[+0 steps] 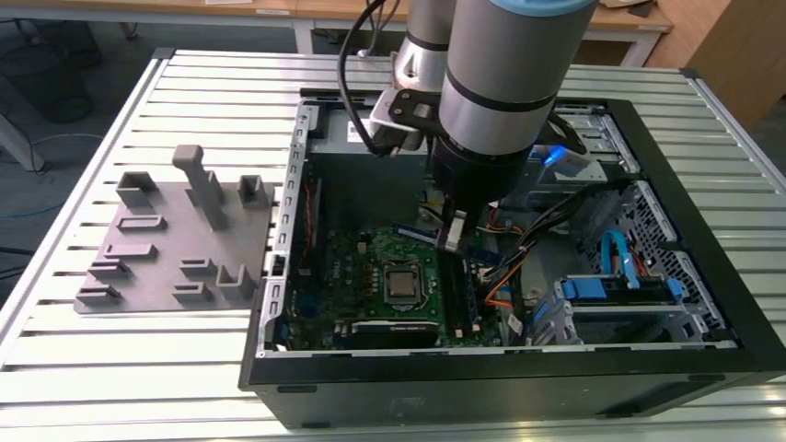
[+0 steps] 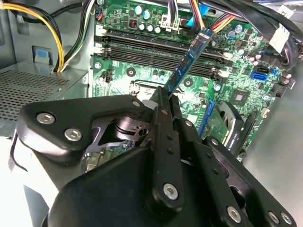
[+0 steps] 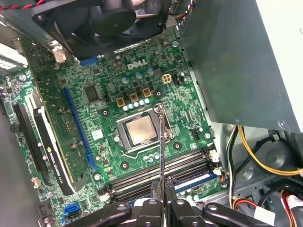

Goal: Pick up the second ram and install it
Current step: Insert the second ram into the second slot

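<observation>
The gripper [image 2: 166,98] is closed on the second ram [image 2: 189,54], and the black fingers [image 2: 163,142] clamp it near its middle. The thin blue-green board sticks out past the fingertips toward the motherboard [image 3: 109,80]. In the first wrist view the second ram [image 3: 161,142] appears on its edge, as a thin line rising from the fingers.

So the picking up is done. The install is not done: the stick hangs in the air above the board, and as far as I can judge it touches no slot. The memory slots [image 2: 156,47] lie along one edge of the motherboard, just beside the processor socket [image 3: 139,130]. In the second wrist view one end of the stick stands over the end of these slots, but not inside one. One slot already carries another stick.

All this is inside the open computer case [image 1: 516,368], which lies on a slatted table [image 1: 74,368]. The grey plastic block [image 1: 172,244] stands on the table near the case's side on the exterior view's left, well apart from the gripper.
</observation>
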Available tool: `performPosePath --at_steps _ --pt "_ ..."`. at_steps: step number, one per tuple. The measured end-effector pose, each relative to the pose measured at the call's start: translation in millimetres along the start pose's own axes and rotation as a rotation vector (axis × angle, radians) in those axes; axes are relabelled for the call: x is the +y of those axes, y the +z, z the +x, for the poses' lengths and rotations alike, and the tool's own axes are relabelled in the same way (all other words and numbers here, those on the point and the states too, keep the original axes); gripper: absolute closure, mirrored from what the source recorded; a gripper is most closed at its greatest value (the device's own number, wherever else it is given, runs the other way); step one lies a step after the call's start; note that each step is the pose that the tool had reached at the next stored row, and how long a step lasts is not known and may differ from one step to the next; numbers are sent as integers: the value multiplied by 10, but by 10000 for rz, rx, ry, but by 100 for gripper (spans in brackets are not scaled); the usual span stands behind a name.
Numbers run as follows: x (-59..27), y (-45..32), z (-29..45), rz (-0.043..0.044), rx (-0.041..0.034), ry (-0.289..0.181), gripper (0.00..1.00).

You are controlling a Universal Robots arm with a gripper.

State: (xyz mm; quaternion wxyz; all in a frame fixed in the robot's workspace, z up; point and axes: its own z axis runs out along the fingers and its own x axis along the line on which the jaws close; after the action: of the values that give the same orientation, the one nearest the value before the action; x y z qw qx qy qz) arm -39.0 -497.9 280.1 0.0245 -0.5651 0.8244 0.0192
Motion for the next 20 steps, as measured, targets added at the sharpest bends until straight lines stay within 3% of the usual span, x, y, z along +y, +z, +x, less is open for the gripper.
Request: performPosePath --at_steps 20 --pt "0 2 0 63 -3 1018 86"
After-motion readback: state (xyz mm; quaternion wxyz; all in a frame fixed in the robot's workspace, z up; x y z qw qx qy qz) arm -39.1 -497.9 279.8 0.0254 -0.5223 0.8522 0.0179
